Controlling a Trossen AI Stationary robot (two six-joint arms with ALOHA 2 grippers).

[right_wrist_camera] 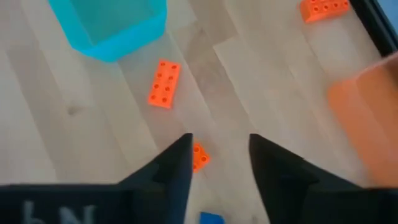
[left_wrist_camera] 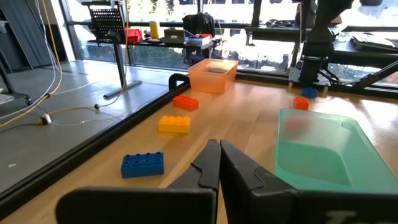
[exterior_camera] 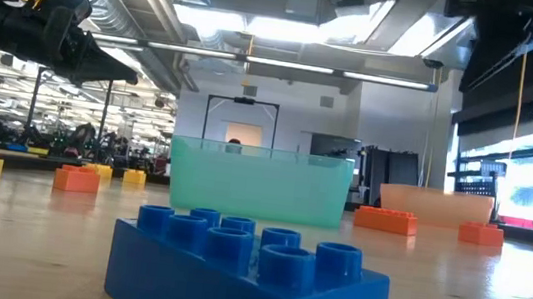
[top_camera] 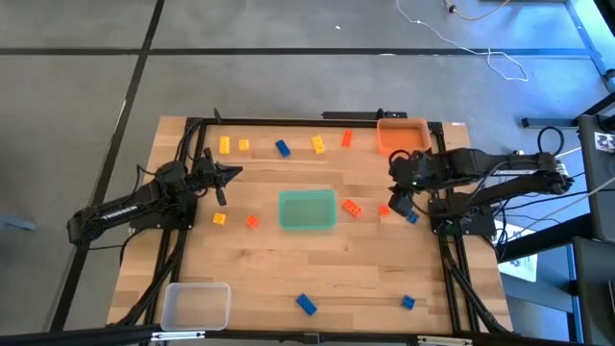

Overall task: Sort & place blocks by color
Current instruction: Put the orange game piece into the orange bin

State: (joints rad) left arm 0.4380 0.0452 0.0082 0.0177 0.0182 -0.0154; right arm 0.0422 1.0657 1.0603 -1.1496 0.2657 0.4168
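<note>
Small blocks lie scattered flat on the wooden table. Along the far edge are yellow ones (top_camera: 224, 145) (top_camera: 318, 144), a blue one (top_camera: 282, 147) and an orange one (top_camera: 347, 138). My right gripper (right_wrist_camera: 221, 142) is open and tilted downward above the table's right side, touching nothing. A small orange block (right_wrist_camera: 199, 157) lies on the wood below it, beside one finger, and an orange brick (right_wrist_camera: 164, 83) lies farther on toward the green tray (right_wrist_camera: 109, 25). My left gripper (left_wrist_camera: 219, 149) is shut and level over the table's left side, holding nothing.
An orange tray (top_camera: 403, 135) stands at the far right corner and a clear tray (top_camera: 196, 306) at the near left. Blue blocks (top_camera: 306, 304) (top_camera: 407, 302) lie near the front edge, and another (top_camera: 411, 217) under the right arm. A yellow block (top_camera: 219, 218) and an orange one (top_camera: 252, 221) lie left of the green tray.
</note>
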